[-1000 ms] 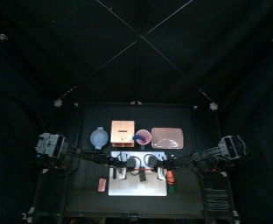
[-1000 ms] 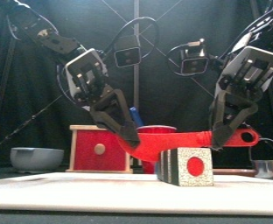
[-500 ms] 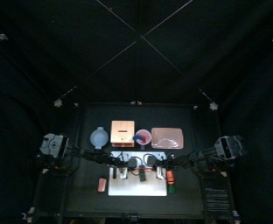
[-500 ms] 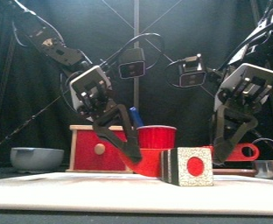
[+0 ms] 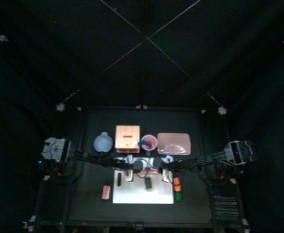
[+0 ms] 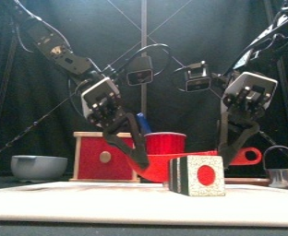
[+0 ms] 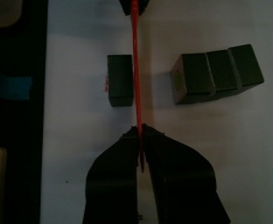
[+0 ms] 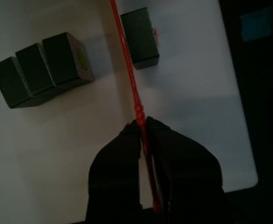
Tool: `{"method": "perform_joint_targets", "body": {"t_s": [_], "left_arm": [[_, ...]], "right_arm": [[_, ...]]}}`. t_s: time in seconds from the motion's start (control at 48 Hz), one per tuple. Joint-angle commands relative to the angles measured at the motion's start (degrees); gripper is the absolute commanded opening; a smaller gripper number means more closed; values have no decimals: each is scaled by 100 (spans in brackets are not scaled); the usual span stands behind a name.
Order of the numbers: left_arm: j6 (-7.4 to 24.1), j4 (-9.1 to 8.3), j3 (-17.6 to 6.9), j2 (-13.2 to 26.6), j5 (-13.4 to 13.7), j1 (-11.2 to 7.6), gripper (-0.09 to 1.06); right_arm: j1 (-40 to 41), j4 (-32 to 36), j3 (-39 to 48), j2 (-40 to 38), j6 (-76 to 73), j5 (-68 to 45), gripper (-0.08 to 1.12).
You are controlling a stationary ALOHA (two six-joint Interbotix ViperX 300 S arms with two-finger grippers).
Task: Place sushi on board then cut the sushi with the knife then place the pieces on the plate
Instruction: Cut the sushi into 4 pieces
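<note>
Left end effector [image 7: 136, 133] and right end effector [image 8: 140, 125] pinch knife [image 7: 134, 52] between slice [image 7: 119, 80] and roll [image 7: 219, 74].

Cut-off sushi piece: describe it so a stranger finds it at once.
Find the white cutting board. A red knife crosses it; the single dark green block sits alone beside the blade; three joined blocks lie across it.

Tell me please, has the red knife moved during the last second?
Yes. In the front view, the red knife has come down from above the top of the sushi piece to about level with it.
</note>
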State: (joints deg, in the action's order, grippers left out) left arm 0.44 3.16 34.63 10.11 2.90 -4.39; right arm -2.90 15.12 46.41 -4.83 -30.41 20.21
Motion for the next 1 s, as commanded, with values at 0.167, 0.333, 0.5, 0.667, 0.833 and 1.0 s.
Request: {"method": "perform_joint_targets", "body": {"t_s": [0.167, 0.333, 0.5, 0.667, 0.833, 1.0], "left_arm": [[-18, 0, -114, -677, 396, -202, 44], [-26, 9, -149, -686, 396, -545, 44], [-35, 70, -202, -545, 439, -765, 44], [-44, 202, -237, -475, 457, -853, 44], [-35, 378, -272, -431, 457, -870, 44], [-35, 396, -272, -396, 466, -896, 44]], "right_arm": [[-88, -35, -114, -844, -62, 308, 39], [-404, -97, -105, -1028, -70, 316, 39], [-589, -264, -114, -888, -70, 308, 39], [-659, -334, -132, -756, -70, 299, 39], [-729, -422, -149, -694, -70, 290, 39], [-729, -422, -141, -677, -70, 290, 39]]}}
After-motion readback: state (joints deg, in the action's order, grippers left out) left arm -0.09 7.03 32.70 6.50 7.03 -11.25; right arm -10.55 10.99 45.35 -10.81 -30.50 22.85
